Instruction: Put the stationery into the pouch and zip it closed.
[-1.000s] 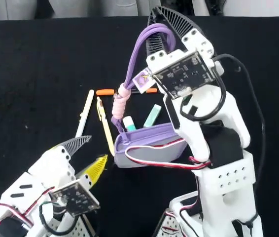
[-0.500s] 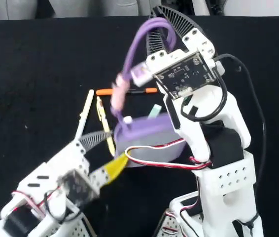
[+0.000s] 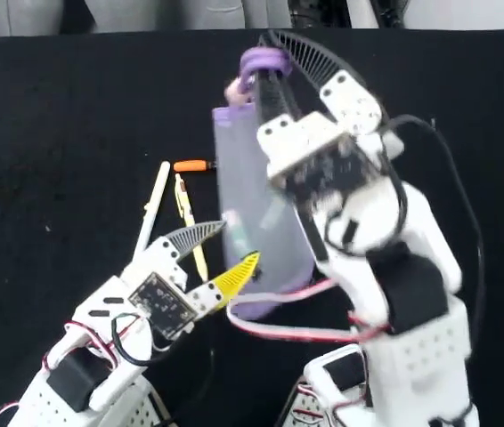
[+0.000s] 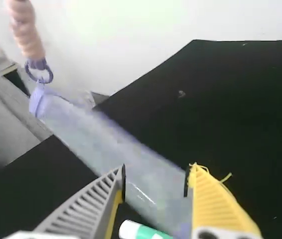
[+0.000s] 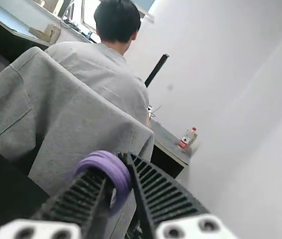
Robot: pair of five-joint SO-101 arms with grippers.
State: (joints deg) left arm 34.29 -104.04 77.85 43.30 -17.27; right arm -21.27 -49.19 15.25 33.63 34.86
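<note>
The lavender pouch [image 3: 256, 209] hangs upright off the table, and my right gripper [image 3: 265, 69] is shut on its purple strap [image 5: 102, 171] at the top. A pink charm [image 4: 24, 27] dangles by the zipper ring. My left gripper [image 3: 221, 255] is open at the pouch's lower end, with its grey and yellow fingers on either side of the pouch [image 4: 106, 147]. A green-and-white stick [image 4: 141, 231] shows by the left gripper [image 4: 155, 180]. On the table left of the pouch lie a white pen [image 3: 154, 206], a yellow pen [image 3: 188, 222] and an orange pen [image 3: 190, 165].
Black cloth covers the table [image 3: 56, 116]. The right arm's base [image 3: 412, 356] stands at the front right, to the right of the pouch. Beyond the table's far edge, a person in grey [image 5: 96, 89] sits facing away.
My right arm has kept hold of the strap while the pouch swung from lying on the table to hanging upright. My left arm has moved forward to the pouch's lower end.
</note>
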